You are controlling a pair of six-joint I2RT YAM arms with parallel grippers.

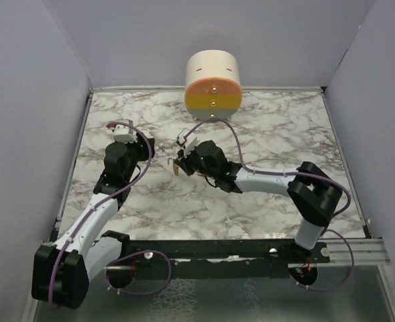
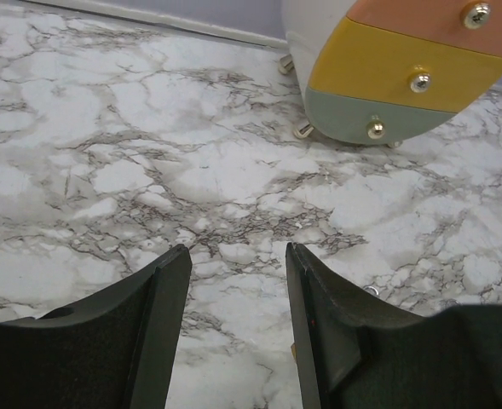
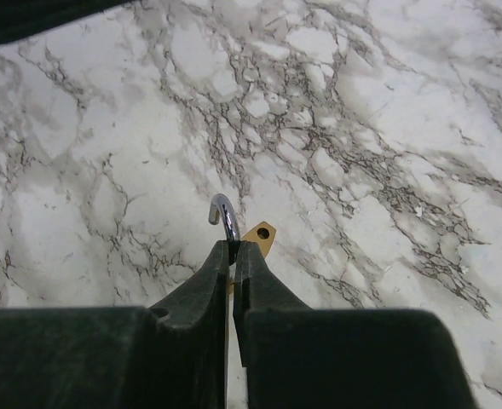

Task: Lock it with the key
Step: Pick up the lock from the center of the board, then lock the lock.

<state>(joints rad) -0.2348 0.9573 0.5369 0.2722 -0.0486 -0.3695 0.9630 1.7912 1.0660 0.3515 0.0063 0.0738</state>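
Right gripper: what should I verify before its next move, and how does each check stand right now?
1. Right gripper has a firm pinch: ok, jaws shut on a hooked brass piece.
2. Held piece is the key: cannot tell; only a chrome hook and a brass tab with a hole stick out.
3. Left gripper free to help: ok, open and empty.
4. Keyhole located: cannot tell; the striped drum shows only three screws.
5. Held piece aimed at the drum: not ok; in the top view it points left.
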